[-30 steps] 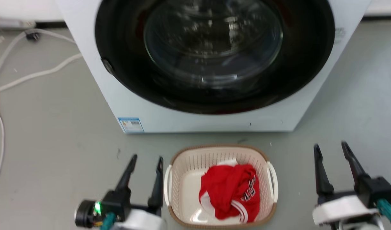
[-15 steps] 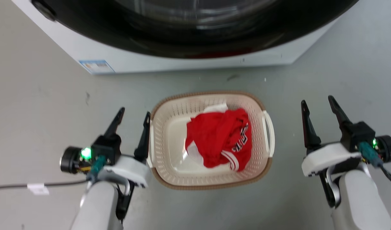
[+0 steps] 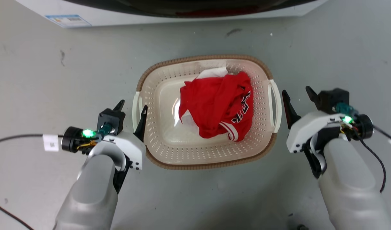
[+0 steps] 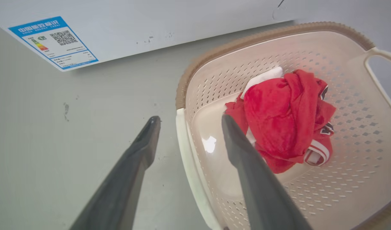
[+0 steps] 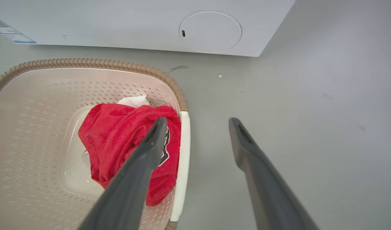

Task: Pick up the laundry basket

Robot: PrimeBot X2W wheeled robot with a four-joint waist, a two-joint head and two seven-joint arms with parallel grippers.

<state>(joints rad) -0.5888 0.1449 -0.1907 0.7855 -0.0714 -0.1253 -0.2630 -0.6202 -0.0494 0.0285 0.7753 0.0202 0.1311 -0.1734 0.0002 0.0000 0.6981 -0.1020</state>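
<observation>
Right now the laundry basket [image 3: 201, 58] sits on the grey floor [image 3: 54, 80], just in front of the washer [image 3: 112, 17] and between both arms. The L gripper [image 3: 133, 106] is spread wide w/ nothing held; in the left wrist view the white L handle [image 4: 185, 159] lines up between its fingers. The R gripper [image 3: 296, 91] is likewise wide and empty, w/ the R handle [image 5: 182, 150] not yet between its fingers. To grab well, I'd sink both evenly so each handle seats deep; keep the inner fingers off the cloth; close together; lift level. Inside is a crumpled red jersey [image 3: 211, 105] w/ striped trim over some white fabric [image 3: 211, 72], bunched toward the R side; the L part of the bottom is bare.
</observation>
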